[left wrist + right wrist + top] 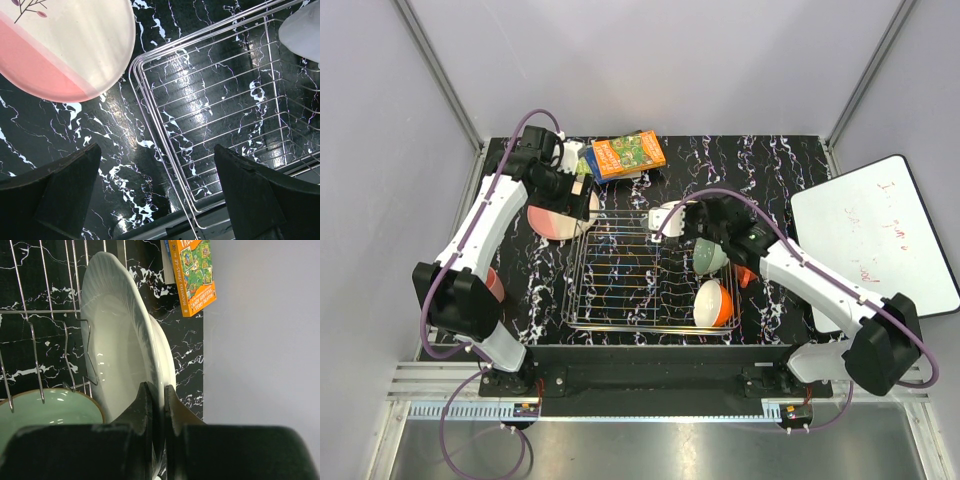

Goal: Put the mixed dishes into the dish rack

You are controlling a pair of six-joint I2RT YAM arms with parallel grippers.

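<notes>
The dish rack (620, 275) lies mid-table. My right gripper (682, 220) is shut on the rim of the white plate (666, 214), holding it on edge at the rack's far right corner; the right wrist view shows the fingers (150, 405) pinching the plate (117, 340). A pale green bowl (710, 258) and an orange bowl with white inside (716, 303) sit in the rack's right side. My left gripper (584, 196) is open and empty above the rack's far left corner (150, 75), beside the pink-and-cream plate (65, 45) lying flat on the table.
Colourful books (628, 155) lie at the back. A reddish cup (495, 285) shows partly behind the left arm. A small orange-red piece (745, 276) pokes out beside the right arm. A whiteboard (875, 245) lies at the right.
</notes>
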